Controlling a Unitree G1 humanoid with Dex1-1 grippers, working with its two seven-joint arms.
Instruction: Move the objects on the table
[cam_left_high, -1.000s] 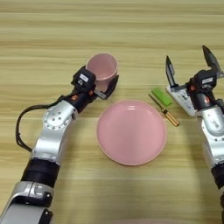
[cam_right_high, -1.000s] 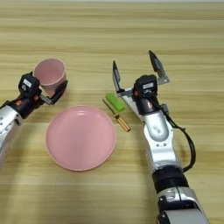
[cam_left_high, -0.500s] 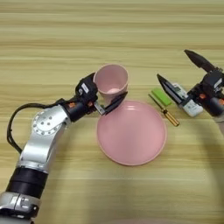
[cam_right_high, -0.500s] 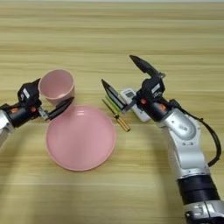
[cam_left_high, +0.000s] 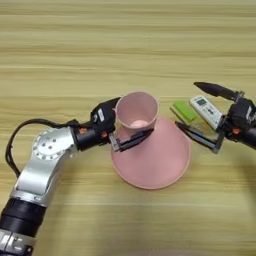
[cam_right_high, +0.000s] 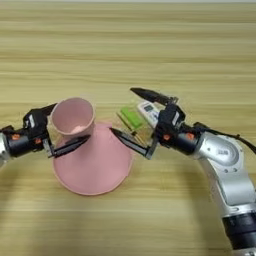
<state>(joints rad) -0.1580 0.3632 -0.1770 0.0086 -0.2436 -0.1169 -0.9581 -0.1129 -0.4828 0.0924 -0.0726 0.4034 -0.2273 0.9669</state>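
left gripper (cam_left_high: 131, 126): clamped on pale pink plastic cup (cam_left_high: 136, 110), held over the large round pink plate (cam_left_high: 160, 162).
right gripper (cam_right_high: 132, 116): fingers spread wide, in the air above white rectangular remote (cam_right_high: 148, 112); small bright green flat block (cam_right_high: 131, 118) on the table.
remote axis: diagonal, nearer right arm.

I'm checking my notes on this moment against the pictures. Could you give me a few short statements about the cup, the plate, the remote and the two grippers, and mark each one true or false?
1. The left gripper is shut on the pink cup. True.
2. The cup lies tipped on its side on the bare table. False: it is upright, at the left rim of the pink plate.
3. The right gripper is open, its fingers spread in the air above the white remote. True.
4. The green block sits on the plate. False: it lies on the table, beside the remote.
5. The right gripper has lifted the remote. False: it is open, not gripping it.
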